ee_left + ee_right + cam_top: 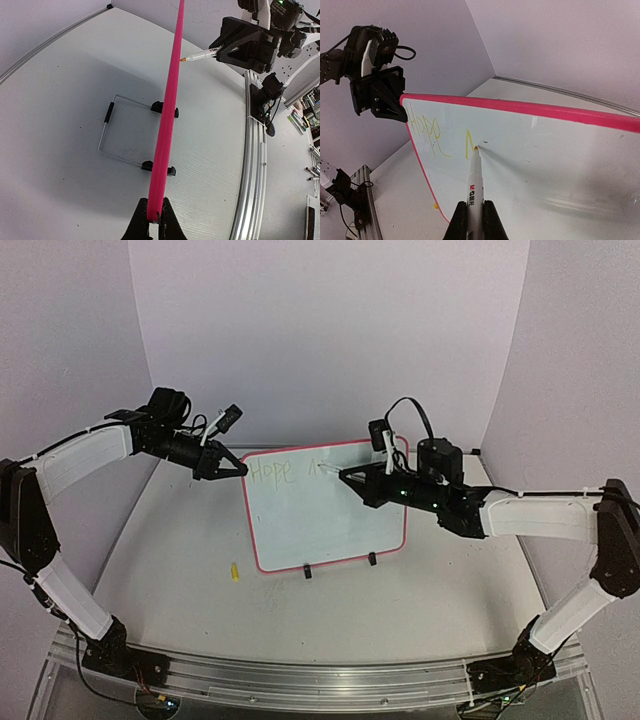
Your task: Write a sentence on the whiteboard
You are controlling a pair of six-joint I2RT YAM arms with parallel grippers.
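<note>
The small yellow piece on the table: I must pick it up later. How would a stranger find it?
Find the upright pink-framed whiteboard. The yellow piece lies off its near left corner, tiny and bright, unlike the black clip feet nearby.

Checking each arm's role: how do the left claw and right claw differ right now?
The left claw pinches the whiteboard's pink frame edge; the right claw grips a marker. The left claw only steadies, while the right claw's marker tip sits at the board beside "Hope". Both are shut.
</note>
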